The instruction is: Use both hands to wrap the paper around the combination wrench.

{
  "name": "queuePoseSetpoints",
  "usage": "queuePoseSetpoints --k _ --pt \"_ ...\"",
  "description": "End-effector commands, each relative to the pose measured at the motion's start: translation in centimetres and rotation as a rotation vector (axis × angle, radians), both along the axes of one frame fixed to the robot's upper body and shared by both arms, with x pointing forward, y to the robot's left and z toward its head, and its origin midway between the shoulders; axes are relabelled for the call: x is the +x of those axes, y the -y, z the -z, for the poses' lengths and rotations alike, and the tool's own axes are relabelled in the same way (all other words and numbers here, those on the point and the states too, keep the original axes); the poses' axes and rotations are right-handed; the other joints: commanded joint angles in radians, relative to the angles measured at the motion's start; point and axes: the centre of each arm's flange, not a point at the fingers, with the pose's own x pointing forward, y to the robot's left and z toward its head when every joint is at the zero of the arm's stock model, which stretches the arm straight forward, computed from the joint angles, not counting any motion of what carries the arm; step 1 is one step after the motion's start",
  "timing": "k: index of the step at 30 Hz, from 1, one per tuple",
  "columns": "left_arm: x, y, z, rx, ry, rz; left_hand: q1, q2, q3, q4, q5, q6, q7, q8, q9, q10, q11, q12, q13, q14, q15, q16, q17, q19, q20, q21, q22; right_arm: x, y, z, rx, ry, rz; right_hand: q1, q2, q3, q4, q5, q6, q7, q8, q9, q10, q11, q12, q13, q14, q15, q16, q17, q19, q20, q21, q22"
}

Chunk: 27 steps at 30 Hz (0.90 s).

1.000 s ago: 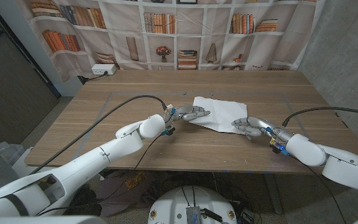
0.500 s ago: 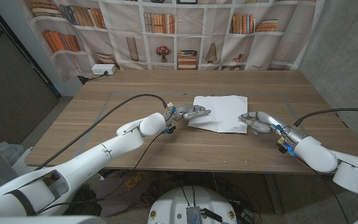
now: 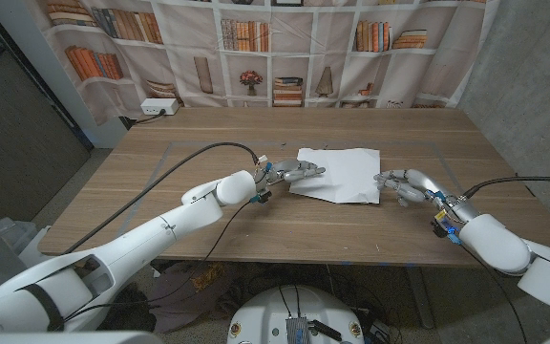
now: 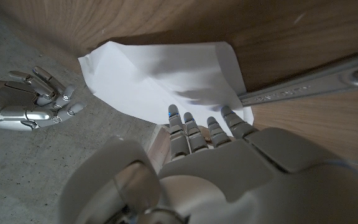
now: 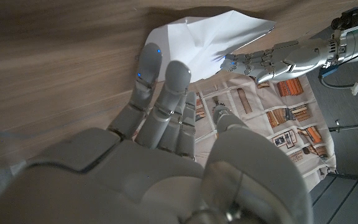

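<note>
Hovering above paper [image 3: 340,174] over wrench [image 4: 309,84], left hand [image 3: 292,173]

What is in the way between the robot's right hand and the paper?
Nothing visible. The right hand reaches over the edge of the paper, which it does not touch. The left hand hovers over the paper's other edge.
</note>
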Motion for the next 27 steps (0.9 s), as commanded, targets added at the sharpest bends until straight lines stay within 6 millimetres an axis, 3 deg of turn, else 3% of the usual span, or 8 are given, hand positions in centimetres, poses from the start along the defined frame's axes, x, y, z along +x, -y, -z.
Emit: queuePoseSetpoints --k 1,9,16,21,27 --pt "0.5 0.4 -0.2 0.003 -0.006 0.012 -0.004 -0.004 -0.004 -0.003 0.007 0.003 0.002 -0.007 0.001 0.003 0.000 -0.003 0.001 0.009 -0.063 0.000 0.002 0.007 0.002 -0.003 0.000 -0.7 1.2 1.7 0.151 -0.159 0.019 -0.017 -0.005 0.025 -0.001 0.001 -0.005 0.018 -0.003 -0.001 0.034 -0.007 -0.006 0.001 0.023 0.000 0.018 0.020 0.029 -0.135 0.003 0.020" --pt "0.5 0.5 -0.4 -0.001 0.002 0.015 -0.007 -0.004 -0.004 -0.004 0.008 -0.016 -0.007 -0.016 0.001 -0.004 0.000 -0.007 0.001 0.007 -0.062 -0.001 0.002 0.002 0.008 -0.006 0.000 -1.4 2.0 2.3 0.187 -0.190 0.067 -0.038 -0.012 0.051 0.002 0.000 0.006 0.033 0.003 -0.004 0.074 -0.006 -0.013 0.000 0.049 0.001 0.040 0.047 0.064 -0.135 -0.001 0.050" --pt "0.1 0.2 -0.4 -0.002 0.017 -0.001 -0.009 -0.003 -0.003 -0.005 0.009 -0.032 -0.016 -0.023 0.001 -0.008 -0.005 -0.009 0.002 0.006 -0.058 -0.001 0.002 -0.002 0.015 -0.007 0.000 -1.8 2.4 2.9 0.181 -0.219 0.109 -0.056 -0.017 0.066 0.007 -0.001 0.025 0.028 0.008 -0.005 0.083 -0.007 -0.024 0.000 0.048 0.001 0.036 0.047 0.077 -0.135 -0.005 0.069" --pt "0.0 -0.3 0.2 -0.013 0.001 -0.012 -0.010 -0.003 -0.003 -0.005 0.009 -0.030 -0.016 -0.022 0.001 -0.008 -0.002 -0.009 0.002 0.007 -0.057 -0.001 0.003 -0.003 0.016 -0.007 0.000 -2.2 2.8 3.6 0.207 -0.264 0.130 -0.085 -0.027 0.079 0.017 -0.003 0.073 0.032 0.019 -0.007 0.134 -0.008 -0.020 0.000 0.076 0.002 0.056 0.068 0.105 -0.135 -0.009 0.093" --pt "-0.1 -0.7 0.5 -0.019 -0.003 -0.020 -0.011 -0.003 -0.002 -0.005 0.009 -0.028 -0.014 -0.022 0.002 -0.008 -0.002 -0.009 0.002 0.007 -0.057 -0.001 0.003 -0.003 0.016 -0.007 0.000 -2.2 2.2 4.8 0.233 -0.350 0.106 -0.107 -0.029 0.091 0.027 -0.004 0.065 0.047 0.010 -0.008 0.137 -0.004 -0.030 -0.001 0.085 0.002 0.061 0.077 0.121 -0.136 -0.015 0.109"
